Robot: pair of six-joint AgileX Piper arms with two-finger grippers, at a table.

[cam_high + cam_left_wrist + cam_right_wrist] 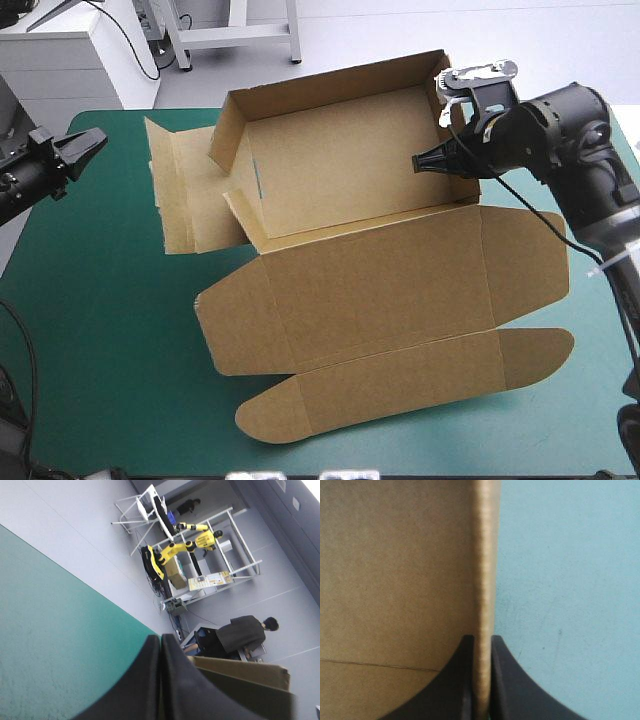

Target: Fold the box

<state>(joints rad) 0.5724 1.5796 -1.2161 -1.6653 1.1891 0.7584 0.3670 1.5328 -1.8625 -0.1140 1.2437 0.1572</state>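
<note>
Your box (380,270) is held up above the middle of the desk (90,330), its brown board half set up. A tray with raised walls is toward the far edge, and the lid (390,285) extends toward the near edge with its rounded flaps spread out. On the tray's left side a panel (180,195) opens outward over the teal-green cover. Your right pincer (420,162) is at the tray's right-hand wall. In its wrist view the black fingers (457,685) are all but closed, pinching the board's edge between them, with brown board on one side and teal-green cover on the other. Your left pincer (95,140) hovers at the desk's left edge, well apart from the box. Its fingers are pressed together into one point with nothing between them, and in its wrist view a piece of brown board shows just past them
</note>
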